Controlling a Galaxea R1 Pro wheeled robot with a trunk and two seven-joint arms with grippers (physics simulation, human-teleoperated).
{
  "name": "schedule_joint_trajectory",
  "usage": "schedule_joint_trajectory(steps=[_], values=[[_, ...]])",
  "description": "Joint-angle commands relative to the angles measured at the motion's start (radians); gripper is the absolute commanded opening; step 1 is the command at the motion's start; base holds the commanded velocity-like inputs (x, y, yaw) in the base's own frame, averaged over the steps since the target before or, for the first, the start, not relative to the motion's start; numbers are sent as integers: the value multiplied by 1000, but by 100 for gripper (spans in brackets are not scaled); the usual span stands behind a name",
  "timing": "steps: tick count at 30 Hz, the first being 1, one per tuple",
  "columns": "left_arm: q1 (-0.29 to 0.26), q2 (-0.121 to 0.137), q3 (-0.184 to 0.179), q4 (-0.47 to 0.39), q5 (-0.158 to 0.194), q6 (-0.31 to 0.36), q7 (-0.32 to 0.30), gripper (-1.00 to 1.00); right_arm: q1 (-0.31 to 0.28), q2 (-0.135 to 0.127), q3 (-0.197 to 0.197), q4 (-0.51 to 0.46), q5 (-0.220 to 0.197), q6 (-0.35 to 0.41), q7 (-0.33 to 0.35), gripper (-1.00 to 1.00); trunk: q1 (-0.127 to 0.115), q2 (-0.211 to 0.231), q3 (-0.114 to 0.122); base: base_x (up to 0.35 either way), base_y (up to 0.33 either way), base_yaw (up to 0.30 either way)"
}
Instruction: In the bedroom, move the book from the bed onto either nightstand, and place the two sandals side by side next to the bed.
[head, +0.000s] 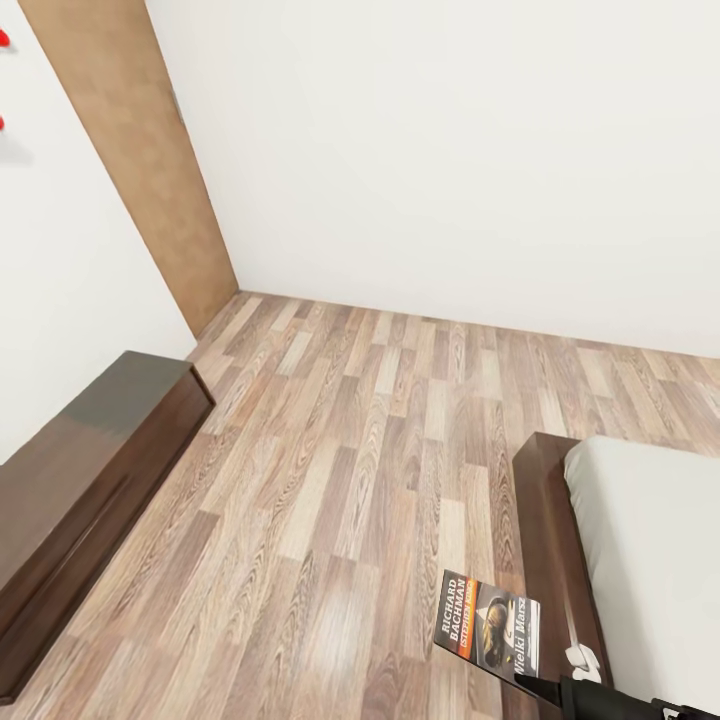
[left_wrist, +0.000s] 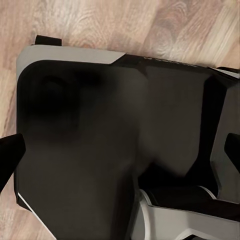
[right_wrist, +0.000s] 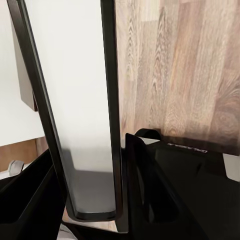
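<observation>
Book (head: 487, 627): held above the floor (head: 340, 470), just beside the bed (head: 640, 540) frame.
Right gripper (right_wrist: 92, 212): 2 fingers (right_wrist: 112, 120) clamped on the book's edge.
Left gripper: grip state unclear.

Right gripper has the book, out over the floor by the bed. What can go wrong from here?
1. The right gripper seems to pinch the book by one corner only; it may swing or slip onto the floor.
2. The long dark bench at left is no nightstand; setting the book there would likely fail the task.
</observation>
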Motion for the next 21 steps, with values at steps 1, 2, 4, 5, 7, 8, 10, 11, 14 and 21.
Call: schedule_joint_trajectory(steps=[1, 2, 4, 5, 7, 8, 10, 11, 14, 21], values=[[-1, 0, -2, 1, 8, -2, -5, 100, 0, 0, -1, 0, -3, 10, 3, -100, 0, -1, 1, 0, 0, 0], [-1, 0, -2, 1, 8, -2, -5, 100, 0, 0, -1, 0, -3, 10, 3, -100, 0, -1, 2, 0, 0, 0], [-1, 0, -2, 1, 8, -2, -5, 100, 0, 0, -1, 0, -3, 10, 3, -100, 0, -1, 6, 0, 0, 0], [-1, 0, -2, 1, 8, -2, -5, 100, 0, 0, -1, 0, -3, 10, 3, -100, 0, -1, 7, 0, 0, 0], [-1, 0, -2, 1, 8, -2, -5, 100, 0, 0, -1, 0, -3, 10, 3, -100, 0, -1, 10, 0, 0, 0], [-1, 0, -2, 1, 8, -2, -5, 100, 0, -1, -1, 0, -3, 10, 3, -100, 0, -1, 12, 0, 0, 0], [-1, 0, -2, 1, 8, -2, -5, 100, 0, -1, -1, 0, -3, 10, 3, -100, 0, -1, 15, 0, 0, 0], [-1, 0, -2, 1, 8, -2, -5, 100, 0, -1, -1, 0, -3, 10, 3, -100, 0, -1, 17, 0, 0, 0], [-1, 0, -2, 1, 8, -2, -5, 100, 0, -1, -1, 0, -3, 10, 3, -100, 0, -1, 22, 0, 0, 0], [-1, 0, -2, 1, 8, -2, -5, 100, 0, -1, -1, 0, -3, 11, 4, -100, 0, -1, 33, 0, 0, 0]])
